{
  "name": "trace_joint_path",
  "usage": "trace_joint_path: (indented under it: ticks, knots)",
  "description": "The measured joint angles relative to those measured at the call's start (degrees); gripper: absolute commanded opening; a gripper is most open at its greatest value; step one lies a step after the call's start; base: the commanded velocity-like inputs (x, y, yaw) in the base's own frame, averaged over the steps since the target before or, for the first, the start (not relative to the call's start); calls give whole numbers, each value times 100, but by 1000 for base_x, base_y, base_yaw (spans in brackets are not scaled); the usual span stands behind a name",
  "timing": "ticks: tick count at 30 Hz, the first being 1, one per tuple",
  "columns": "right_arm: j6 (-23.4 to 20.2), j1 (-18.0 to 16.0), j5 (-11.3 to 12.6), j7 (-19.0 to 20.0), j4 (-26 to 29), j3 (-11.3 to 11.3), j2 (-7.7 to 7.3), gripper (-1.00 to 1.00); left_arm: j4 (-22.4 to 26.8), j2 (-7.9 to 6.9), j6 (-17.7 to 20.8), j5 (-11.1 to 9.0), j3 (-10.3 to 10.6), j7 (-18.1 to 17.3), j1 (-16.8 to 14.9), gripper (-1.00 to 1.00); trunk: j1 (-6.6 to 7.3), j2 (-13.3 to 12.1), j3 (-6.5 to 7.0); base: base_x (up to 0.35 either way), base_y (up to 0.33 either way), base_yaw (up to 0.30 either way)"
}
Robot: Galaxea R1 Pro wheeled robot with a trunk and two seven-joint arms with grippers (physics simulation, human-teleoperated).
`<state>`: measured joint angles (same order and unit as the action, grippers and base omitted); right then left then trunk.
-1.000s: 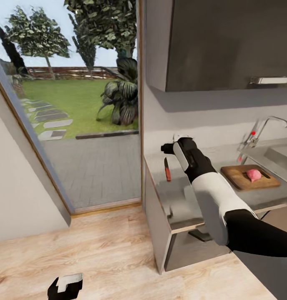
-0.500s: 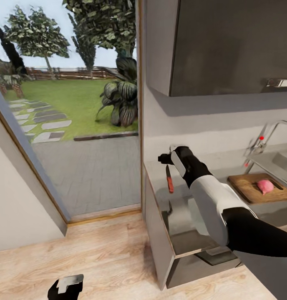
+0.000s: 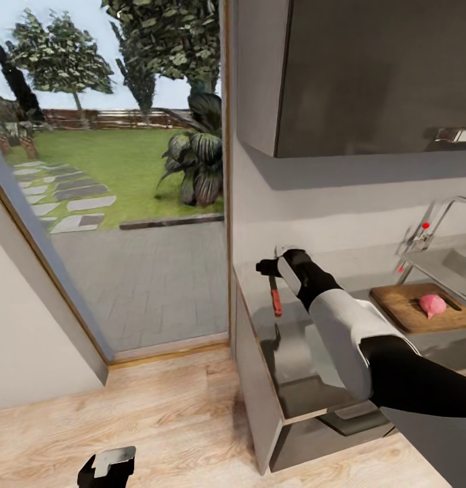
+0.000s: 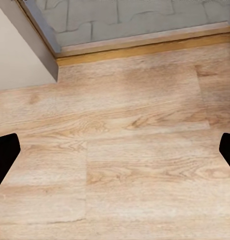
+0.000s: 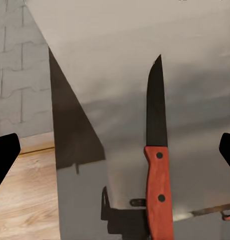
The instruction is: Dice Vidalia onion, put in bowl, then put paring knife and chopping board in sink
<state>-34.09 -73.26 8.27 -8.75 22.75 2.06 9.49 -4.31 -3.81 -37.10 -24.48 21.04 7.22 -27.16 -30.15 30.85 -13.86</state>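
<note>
Our right gripper (image 3: 268,266) hovers spread wide over the paring knife (image 3: 276,296).

We see the knife lying flat on the countertop (image 3: 307,366) near its end, red handle (image 5: 159,197) towards us. The pink onion (image 3: 432,304) sits on the chopping board (image 3: 406,313) beside the sink (image 3: 456,261). Our left gripper (image 4: 115,155) hangs wide above the wooden floor (image 4: 115,165).

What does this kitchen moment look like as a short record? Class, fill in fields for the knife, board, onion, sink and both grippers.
paring knife: lies flat on the countertop, near its left end
right gripper: above the knife, jaws open, not gripping it
left gripper: low over the wooden floor, open, empty
chopping board: on the countertop beside the sink
onion: whole, pinkish, resting on the board
</note>
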Motion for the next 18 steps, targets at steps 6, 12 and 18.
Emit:
trace_joint_path:
  ticks: [6,12,18]
  knots:
    - [5,0,-7,631,-162,0,-223,100,1,0,1,0,0,-1,0,100,1,0,0,123,-125,0]
    - [13,0,-13,693,-282,0,-256,100,-1,0,0,0,0,0,0,100,0,0,0,81,-74,0]
    - [264,0,-18,699,-552,0,-269,100,-2,0,-1,1,0,1,0,100,-1,0,0,11,-9,0]
